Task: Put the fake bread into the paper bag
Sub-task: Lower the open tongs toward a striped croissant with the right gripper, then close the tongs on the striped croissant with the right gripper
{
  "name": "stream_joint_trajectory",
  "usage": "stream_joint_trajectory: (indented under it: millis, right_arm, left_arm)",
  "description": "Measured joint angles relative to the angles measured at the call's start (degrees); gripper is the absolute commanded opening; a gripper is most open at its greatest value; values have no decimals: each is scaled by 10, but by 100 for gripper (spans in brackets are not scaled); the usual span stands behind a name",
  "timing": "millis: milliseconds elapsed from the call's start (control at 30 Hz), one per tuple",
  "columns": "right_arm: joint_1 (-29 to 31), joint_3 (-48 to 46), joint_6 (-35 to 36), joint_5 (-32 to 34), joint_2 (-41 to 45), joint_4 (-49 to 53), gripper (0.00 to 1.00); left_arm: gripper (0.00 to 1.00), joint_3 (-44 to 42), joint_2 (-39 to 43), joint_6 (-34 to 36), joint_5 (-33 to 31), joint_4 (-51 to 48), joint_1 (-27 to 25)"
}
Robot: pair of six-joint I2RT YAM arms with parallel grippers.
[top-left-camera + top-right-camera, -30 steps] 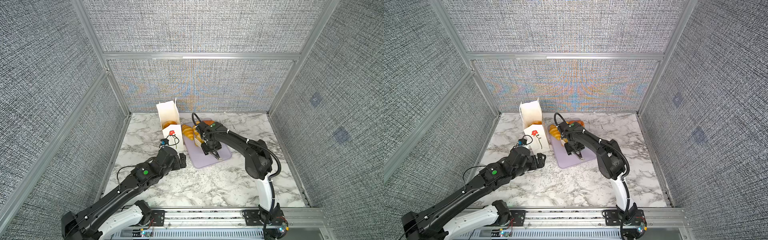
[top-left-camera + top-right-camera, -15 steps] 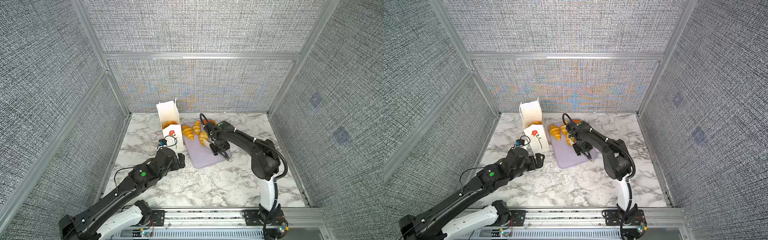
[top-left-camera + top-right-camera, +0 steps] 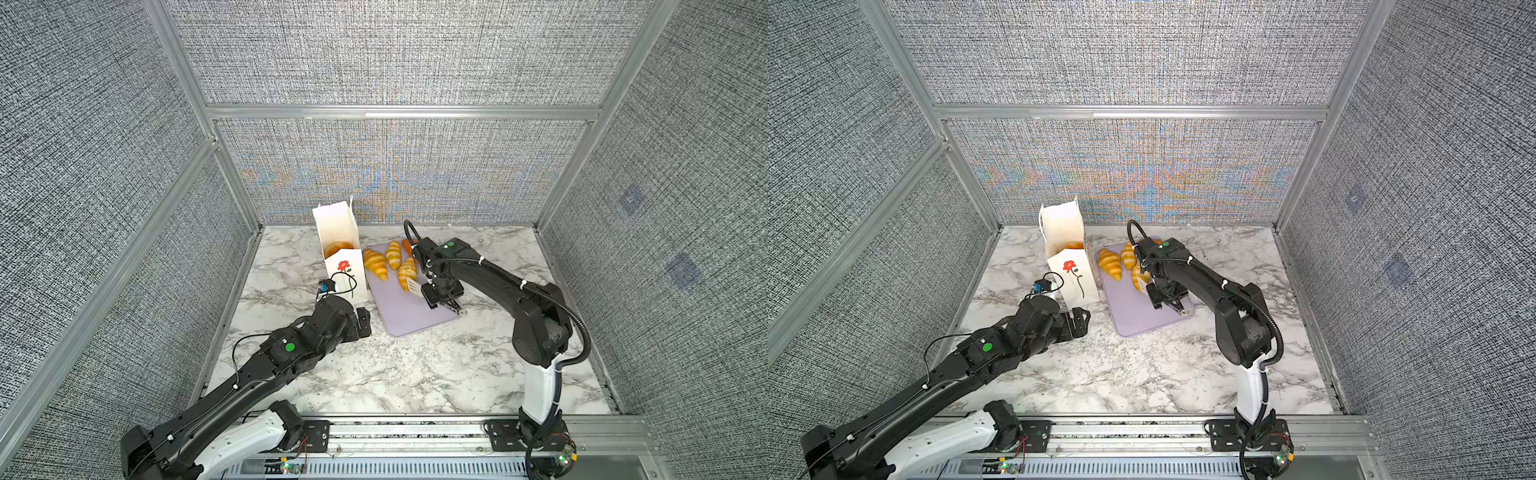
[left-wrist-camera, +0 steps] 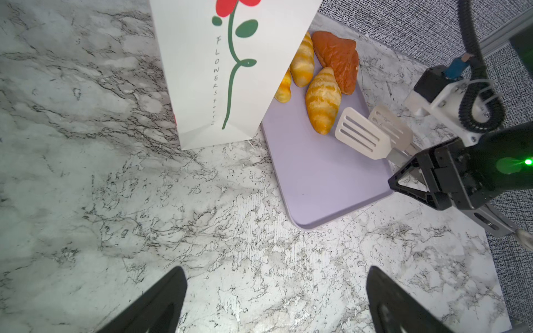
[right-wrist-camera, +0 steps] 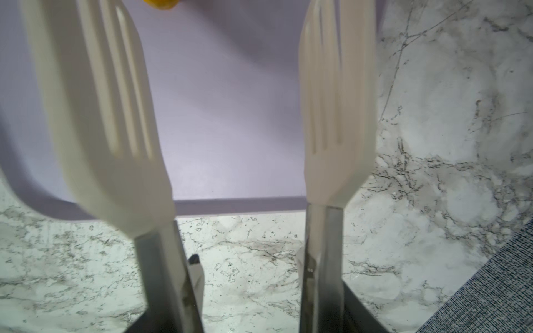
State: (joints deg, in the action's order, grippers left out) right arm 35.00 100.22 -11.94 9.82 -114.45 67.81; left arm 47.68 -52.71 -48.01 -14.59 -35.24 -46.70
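- Tongs (image 4: 362, 137) with white slotted blades sit in the right gripper (image 3: 441, 294), which pinches their metal arms; the blades stand apart and empty, just near-right of the nearest croissant (image 4: 321, 101); this is probably so they can straddle the glossy pastry instead of bare gripper fingers squeezing it
- Fake bread: three striped croissants (image 3: 393, 254) lie at the far end of the lilac tray (image 3: 409, 318), with an orange-brown triangular piece (image 4: 336, 62) beyond them; one golden piece (image 3: 338, 248) shows inside the paper bag
- Paper bag (image 3: 347, 277) stands upright on the marble table (image 3: 415, 374) along the tray's left edge, its mouth open upward; whether it touches the tray I cannot tell; so close a placement keeps each carry short
- Left gripper (image 3: 1076, 322) hovers spread wide and holds nothing, just near of the bag's foot; I judge it is posted there to steady the light bag should it tip
- Hidden or unclear: in both top views the right arm covers most of the orange-brown piece; in the left wrist view the bag hides part of the leftmost croissant; how many pieces lie in the bag cannot be counted; the right wrist view gives only blurred blades over the tray, with a sliver of yellow cut off at its edge
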Motion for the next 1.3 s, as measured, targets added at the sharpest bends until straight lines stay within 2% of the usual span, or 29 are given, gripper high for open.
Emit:
stream_joint_trajectory:
  millis: [433, 733, 967, 1300]
  right_arm:
    - [7, 82, -13, -10, -76, -5, 62]
    - [5, 80, -1, 13, -93, -1, 55]
    - [4, 50, 28, 15, -84, -3, 52]
    - [1, -57, 73, 9, -21, -31, 51]
  left_arm:
    - [99, -1, -2, -4, 2, 0, -4]
    - [98, -1, -5, -6, 1, 0, -5]
    - [99, -2, -9, -6, 1, 6, -8]
    - [99, 9, -25, 5, 1, 21, -9]
